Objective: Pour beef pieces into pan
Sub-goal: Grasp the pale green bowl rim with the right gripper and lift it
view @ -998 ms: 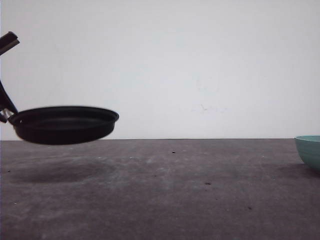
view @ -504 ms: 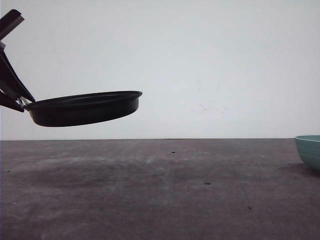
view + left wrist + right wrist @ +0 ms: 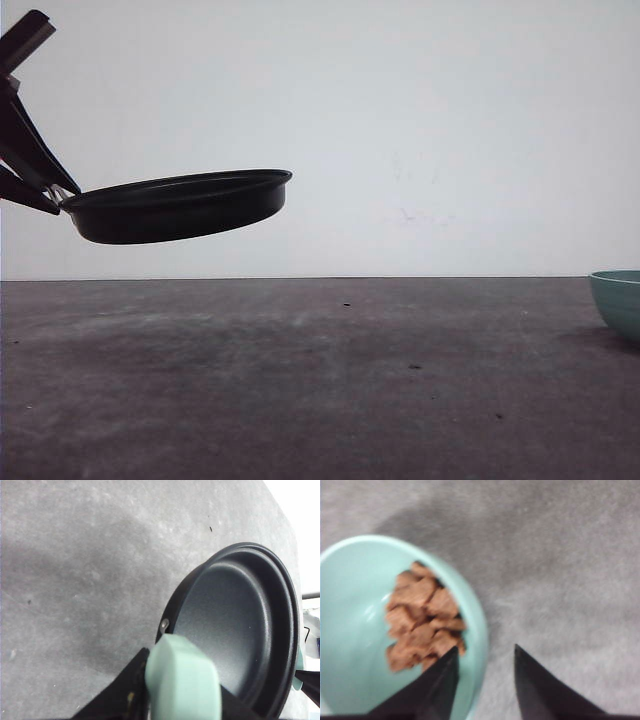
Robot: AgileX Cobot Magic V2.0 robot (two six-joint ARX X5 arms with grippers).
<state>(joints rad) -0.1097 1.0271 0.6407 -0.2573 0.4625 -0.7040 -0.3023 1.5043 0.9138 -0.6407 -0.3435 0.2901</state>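
The black pan (image 3: pixel 180 206) hangs well above the table at the left, its far rim tipped slightly up. My left gripper (image 3: pixel 38 180) is shut on its mint-green handle (image 3: pixel 182 680), and the pan's bare black inside (image 3: pixel 235 615) shows beyond it. The reddish-brown beef pieces (image 3: pixel 422 620) lie heaped in a teal bowl (image 3: pixel 350 610). My right gripper (image 3: pixel 485 650) is open over that bowl's rim. One of its fingers (image 3: pixel 440 680) is over the inside near the beef and the other is outside the bowl.
The teal bowl (image 3: pixel 618 300) stands on the dark grey table (image 3: pixel 330 380) at the far right edge of the front view. A plain white wall rises behind the table's back edge. A few small dark specks dot the table.
The pan has risen and moved right in the left gripper's hold, its far rim tipping upward. The bowl has stayed where it was.
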